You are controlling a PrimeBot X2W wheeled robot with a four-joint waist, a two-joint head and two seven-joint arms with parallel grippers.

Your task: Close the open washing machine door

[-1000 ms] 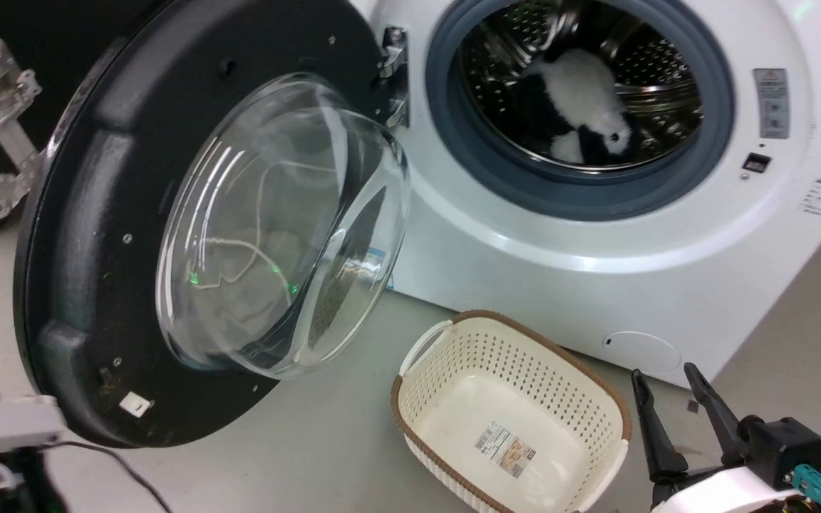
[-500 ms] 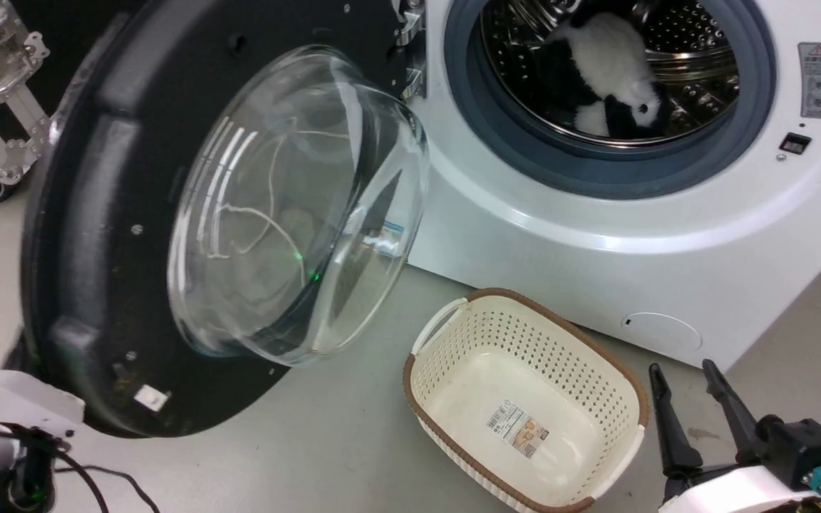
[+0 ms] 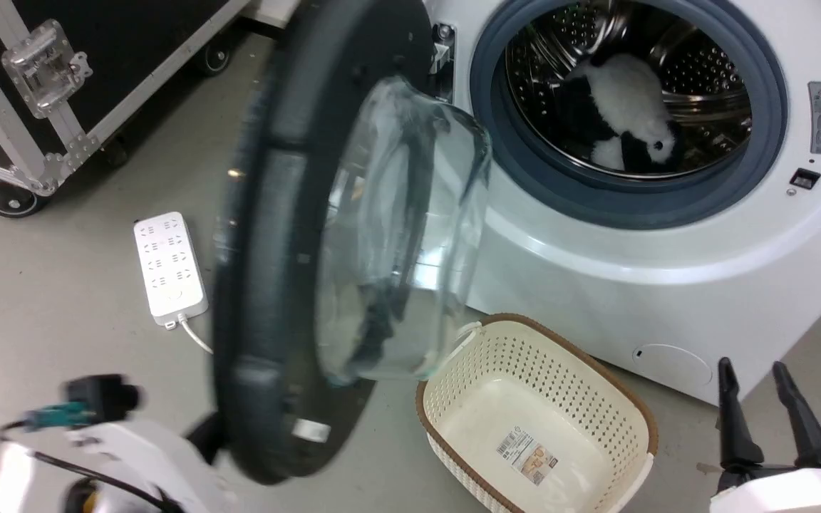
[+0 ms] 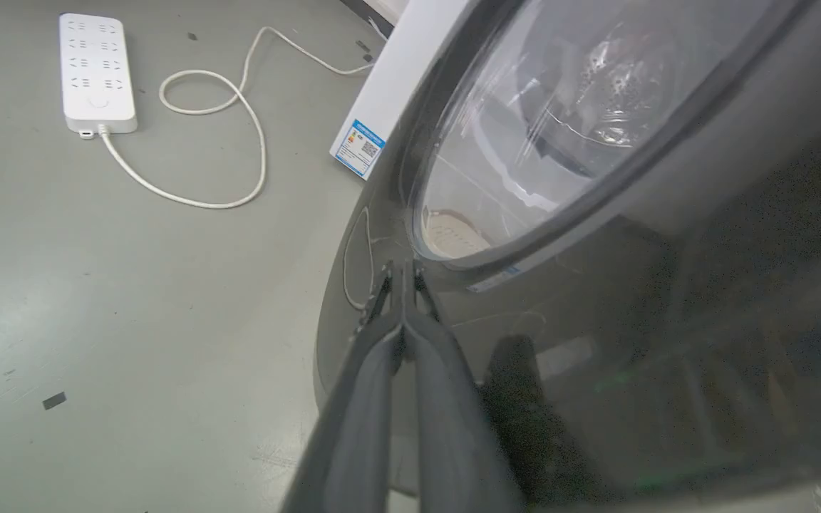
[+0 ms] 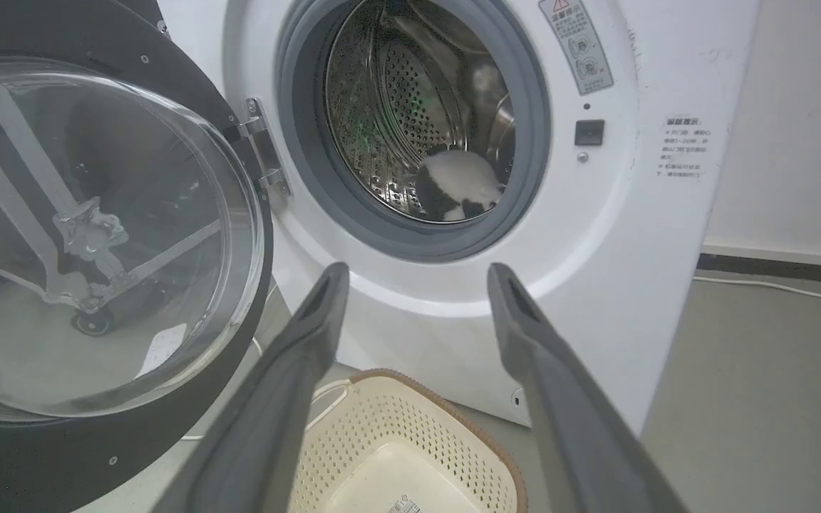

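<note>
Head view has the large round glossy black washing machine door (image 3: 268, 285) standing roughly edge-on across the centre-left of the frame. Its bulging clear glass window points toward the drum. It hangs from a hinge at the upper centre, on the white front-loading washing machine (image 3: 596, 278) that takes up the upper right. The door's outline is smeared, which I read as it being mid-swing. The round opening with its grey rubber ring (image 3: 510, 178) is fully exposed, and a black-and-white plush toy (image 3: 624, 100) lies inside the steel drum.

In the left wrist view the left tool (image 4: 402, 271) has its two dark fingers clenched together on nothing. Their tips press against the door's glossy outer face (image 4: 596, 342), just below the window rim at the frame's centre. So this looks like a push rather than a grasp.

The right tool (image 3: 751, 367) sits at the lower right of the head view with its fingers spread and empty, well apart from the door. In its own wrist view (image 5: 417, 271) it simply looks at the opening.

My judgement is that the job is about half done. The door is well off its wide-open position, but the last part of the arc and the latch click are left. A cream perforated plastic basket with a brown rim (image 3: 524, 356) stands on the floor at the lower centre, just beside the door's lower edge. I cannot tell whether they touch, and it may sit in the door's path.
</note>
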